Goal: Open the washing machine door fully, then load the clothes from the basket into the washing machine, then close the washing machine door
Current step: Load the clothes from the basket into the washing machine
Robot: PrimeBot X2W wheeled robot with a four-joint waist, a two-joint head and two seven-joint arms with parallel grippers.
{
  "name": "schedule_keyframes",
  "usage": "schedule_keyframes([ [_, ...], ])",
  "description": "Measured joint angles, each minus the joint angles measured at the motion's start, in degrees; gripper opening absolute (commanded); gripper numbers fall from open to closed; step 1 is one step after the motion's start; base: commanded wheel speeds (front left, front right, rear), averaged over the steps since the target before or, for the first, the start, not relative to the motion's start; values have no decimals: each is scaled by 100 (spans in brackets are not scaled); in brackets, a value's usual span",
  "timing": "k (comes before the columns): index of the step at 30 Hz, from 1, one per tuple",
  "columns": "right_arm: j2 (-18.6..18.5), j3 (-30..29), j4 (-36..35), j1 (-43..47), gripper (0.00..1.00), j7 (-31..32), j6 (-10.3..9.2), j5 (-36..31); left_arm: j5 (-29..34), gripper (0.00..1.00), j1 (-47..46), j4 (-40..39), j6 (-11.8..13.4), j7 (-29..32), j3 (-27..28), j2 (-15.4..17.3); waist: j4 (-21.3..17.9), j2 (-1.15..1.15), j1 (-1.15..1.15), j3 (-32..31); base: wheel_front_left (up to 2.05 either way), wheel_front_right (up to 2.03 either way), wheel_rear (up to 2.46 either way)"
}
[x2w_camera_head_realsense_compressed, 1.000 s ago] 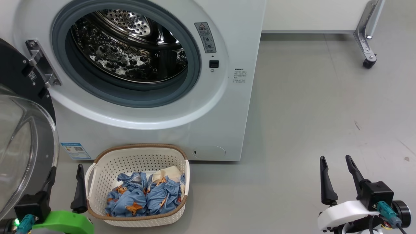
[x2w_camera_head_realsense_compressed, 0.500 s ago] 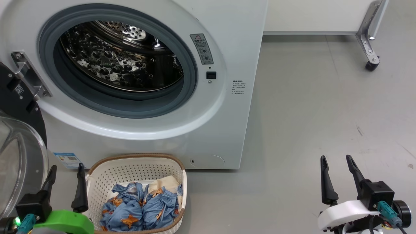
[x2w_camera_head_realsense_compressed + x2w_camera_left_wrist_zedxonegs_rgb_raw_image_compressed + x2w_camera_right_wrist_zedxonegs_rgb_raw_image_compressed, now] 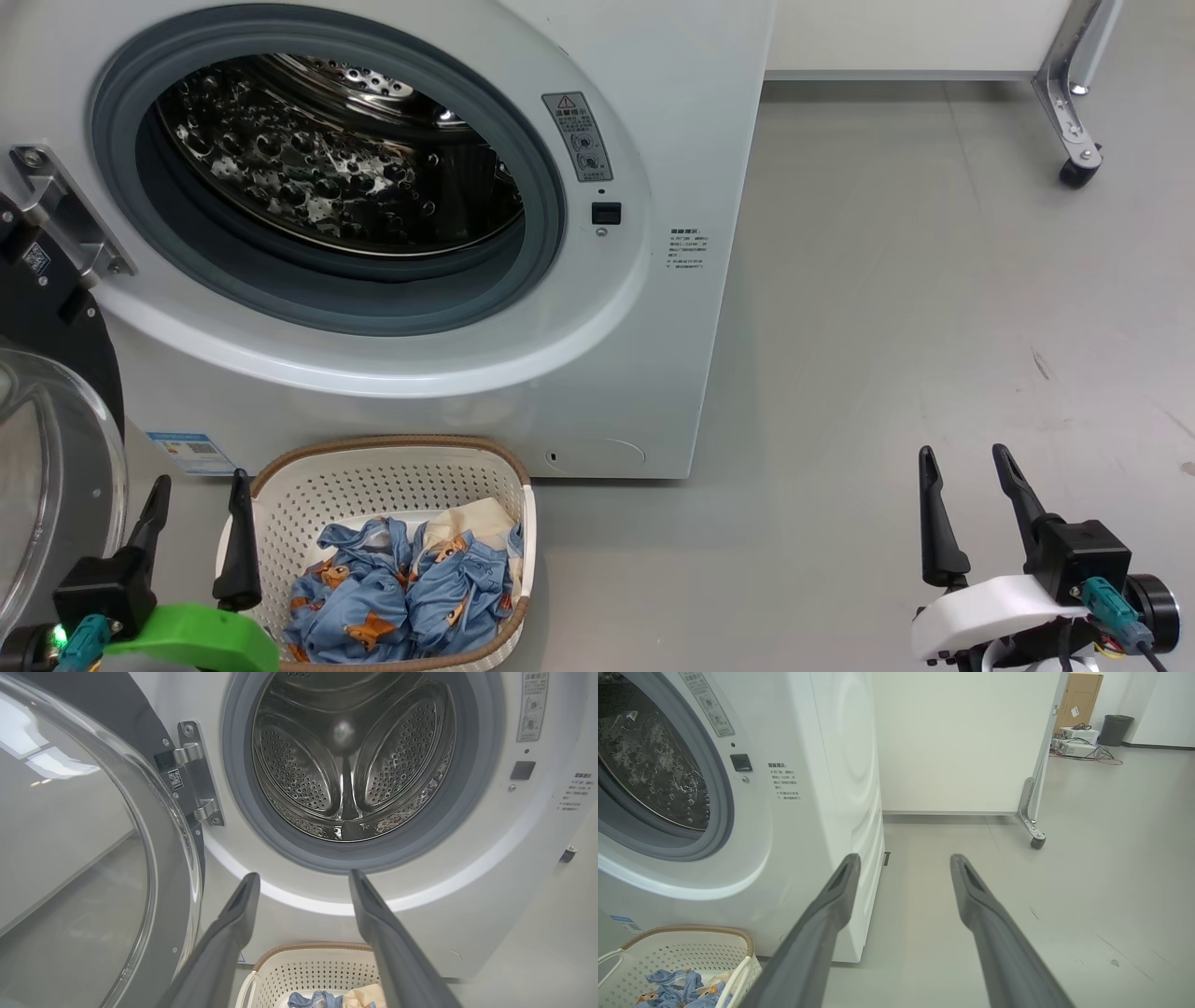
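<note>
Washing machine (image 3: 672,112): white front-loader, round mouth uncovered, steel drum (image 3: 327,159) bare inside.

Washing machine door (image 3: 47,485): stands open to the left of the washing machine's mouth on a metal hinge (image 3: 65,215), black rim and clear bowl turned away from the mouth. Carries a small QR sticker (image 3: 175,779) beside the hinge, too small to read.

Right of the mouth, on the washing machine's front: a grey warning label (image 3: 579,135) with a red triangle and round pictograms, a dark latch slot (image 3: 606,213) just below it, and further right a block of small grey characters (image 3: 688,247), not legible. Low at the front's left corner: a blue sticker (image 3: 187,452) with a QR code, its text too small to read.

Basket (image 3: 392,467): on the floor (image 3: 840,373) against the foot of the washing machine, below the mouth. Holds the clothes (image 3: 411,588), bunched blue fabric with orange figures and a cream piece.

Left gripper (image 3: 201,479): spread wide, grips nothing, hovers in front of the washing machine between door and basket, one finger just beside the basket's left wall.

Right gripper (image 3: 963,453): spread wide, empty, over bare floor well to the right of the washing machine.
</note>
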Motion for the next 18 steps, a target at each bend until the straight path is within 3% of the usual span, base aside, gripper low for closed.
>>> schedule_keyframes([
  [18,23,107,-165,-103,100,-9,-20,-78,-192,100,-69,-169,-24,0,54,19,-42,0,0,708,0,0,0],
])
